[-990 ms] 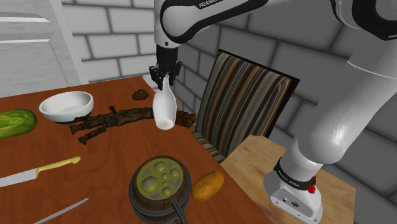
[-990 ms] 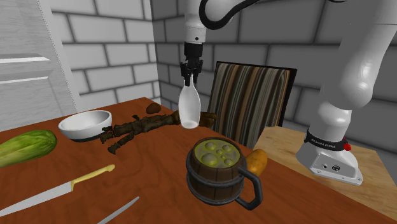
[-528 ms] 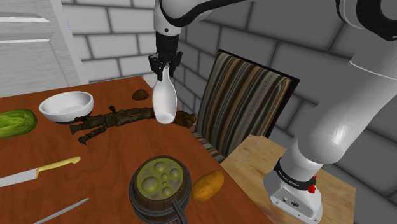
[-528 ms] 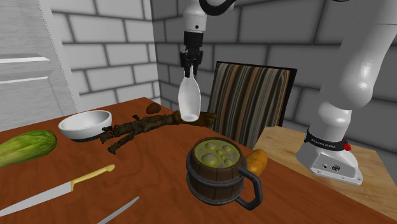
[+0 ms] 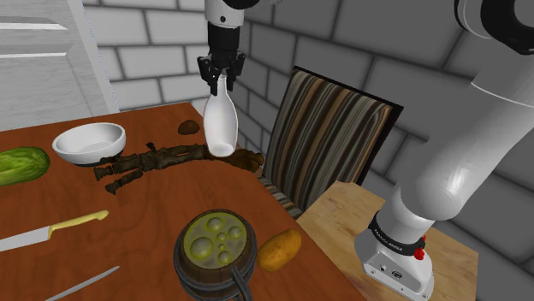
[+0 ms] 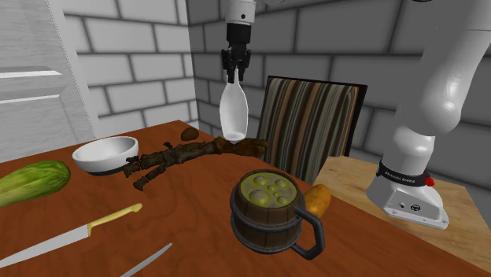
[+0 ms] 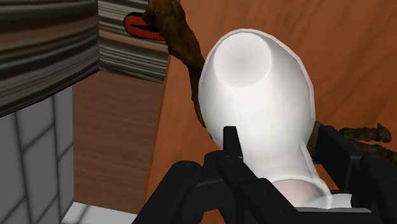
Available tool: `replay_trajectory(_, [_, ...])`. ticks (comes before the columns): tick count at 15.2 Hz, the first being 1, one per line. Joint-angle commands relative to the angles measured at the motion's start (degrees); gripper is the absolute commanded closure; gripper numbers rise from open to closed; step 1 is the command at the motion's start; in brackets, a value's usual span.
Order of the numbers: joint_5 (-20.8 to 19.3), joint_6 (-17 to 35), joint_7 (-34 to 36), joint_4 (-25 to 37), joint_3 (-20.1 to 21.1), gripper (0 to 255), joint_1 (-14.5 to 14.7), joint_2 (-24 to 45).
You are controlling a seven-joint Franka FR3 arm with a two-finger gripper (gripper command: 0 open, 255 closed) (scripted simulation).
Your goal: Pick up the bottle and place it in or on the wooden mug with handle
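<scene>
The white arm (image 5: 479, 137) rises from the light wooden stand (image 5: 342, 222) and reaches over the reddish-brown tabletop (image 5: 145, 214). A chair with striped upholstery (image 5: 321, 141) stands at the tabletop's edge, between the stand and the grey block wall.

The black gripper (image 5: 221, 79) points downward, and its fingers are clamped on the neck of the white bottle (image 5: 220, 128). The bottle hangs neck up and base down, slightly tilted, in the air clear of the tabletop. It is above the far part of the tabletop, over the chair-side end of a gnarled brown root (image 5: 145, 161). In the wrist view, the gripper (image 7: 277, 143) clasps the bottle (image 7: 261, 108) on both sides of the neck, and the rounded base faces the tabletop below.

The wooden mug with handle (image 5: 192, 272) stands upright near the front edge of the tabletop, well apart from the bottle. It holds a greenish, bubbled filling. In the second exterior view, the handle of the mug (image 6: 263, 224) points toward the lower right.

Other items on the tabletop:
- A green cucumber (image 5: 21, 165), at the shoulder view's left edge.
- A white bowl (image 5: 86, 145), just beside the root.
- A knife with a yellow handle (image 5: 51, 231).
- A potato (image 5: 280, 248), just beside the mug.
- A small brown lump (image 5: 188, 127), near the wall.
</scene>
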Motion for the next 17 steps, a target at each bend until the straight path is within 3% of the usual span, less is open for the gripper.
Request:
replay_trajectory(1, [0.0,-1.6,0.0,1.7,0.0,255,0.0,0.1])
replay_trajectory(17, [-0.3,-13.8,0.8,14.6,0.6,255,0.5,0.8])
